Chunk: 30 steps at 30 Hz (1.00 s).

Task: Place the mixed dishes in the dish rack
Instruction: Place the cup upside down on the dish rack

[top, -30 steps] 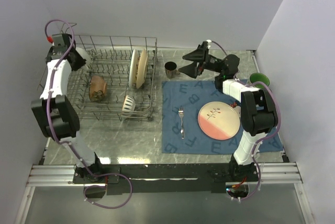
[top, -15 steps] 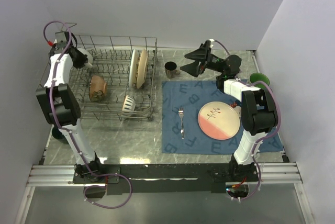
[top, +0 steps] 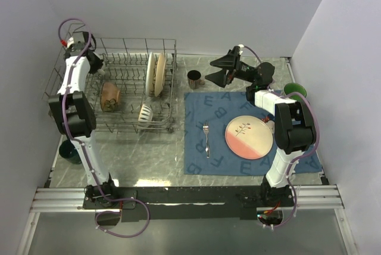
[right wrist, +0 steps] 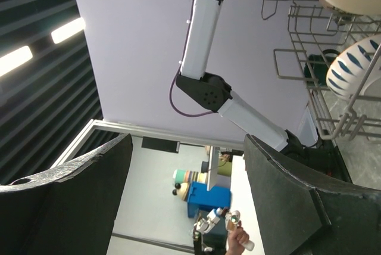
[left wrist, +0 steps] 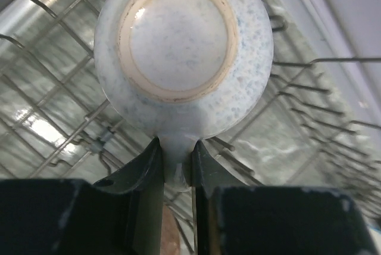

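In the left wrist view my left gripper [left wrist: 177, 148] is shut on the handle of a white speckled mug [left wrist: 184, 40]. The mug's base faces the camera above the tines of the dish rack [left wrist: 53, 118]. From above, the left gripper [top: 97, 68] hangs over the far-left corner of the dish rack [top: 172, 88]. The rack holds two upright plates [top: 156, 75], a brown bowl [top: 110, 96] and a striped bowl [top: 145, 112]. My right gripper [top: 209, 72] is open beside a dark mug [top: 194, 78], with nothing between its fingers [right wrist: 280, 195]. A pink-and-cream plate [top: 249, 136] and a fork [top: 206, 137] lie on the mat.
The blue lettered placemat [top: 202, 162] covers the right half of the table. A green bowl [top: 294, 91] sits at the far right near the wall. A dark round object [top: 70, 152] stands in front of the rack's near-left corner by the left arm.
My left arm has moved slightly back, right and down with the white mug, over the rack's far-left corner. The right arm has barely moved.
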Motion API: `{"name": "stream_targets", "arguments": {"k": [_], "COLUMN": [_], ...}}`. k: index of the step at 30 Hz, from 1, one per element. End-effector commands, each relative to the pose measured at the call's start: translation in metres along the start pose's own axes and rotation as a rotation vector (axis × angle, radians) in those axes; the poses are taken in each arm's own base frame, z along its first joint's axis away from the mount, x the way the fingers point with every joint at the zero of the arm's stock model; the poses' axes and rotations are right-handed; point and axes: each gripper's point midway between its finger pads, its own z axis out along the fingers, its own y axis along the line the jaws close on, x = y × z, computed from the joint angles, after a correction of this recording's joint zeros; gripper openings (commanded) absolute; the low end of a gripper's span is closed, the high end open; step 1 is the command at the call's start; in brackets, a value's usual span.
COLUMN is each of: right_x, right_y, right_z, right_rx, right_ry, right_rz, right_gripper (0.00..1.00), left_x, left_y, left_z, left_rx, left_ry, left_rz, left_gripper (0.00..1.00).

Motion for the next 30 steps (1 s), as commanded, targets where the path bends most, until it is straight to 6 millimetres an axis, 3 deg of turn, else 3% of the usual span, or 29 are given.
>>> {"name": "stream_targets", "arguments": {"k": [1, 12, 22, 30], "right_x": [-0.003, -0.005, -0.005, -0.007], "right_y": [0.018, 0.013, 0.01, 0.008], "right_z": [0.0, -0.002, -0.003, -0.002], "right_rx": [-0.03, -0.039, -0.044, -0.043], "right_ry": [-0.011, -0.013, -0.014, -0.018], "right_rz": [0.117, 0.131, 0.141, 0.143], "right_gripper": [0.83, 0.83, 0.83, 0.83], "left_x": [-0.082, -0.111, -0.125, -0.139], "left_y": [-0.026, -0.043, -0.03, -0.023], "left_z": [-0.018, -0.074, -0.071, -0.089], "left_rx": [-0.034, -0.016, -0.01, 0.049], "left_ry": [-0.377, -0.551, -0.535, -0.55], "left_rz": [0.064, 0.082, -0.003, -0.074], "left_gripper": [0.01, 0.01, 0.01, 0.01]}}
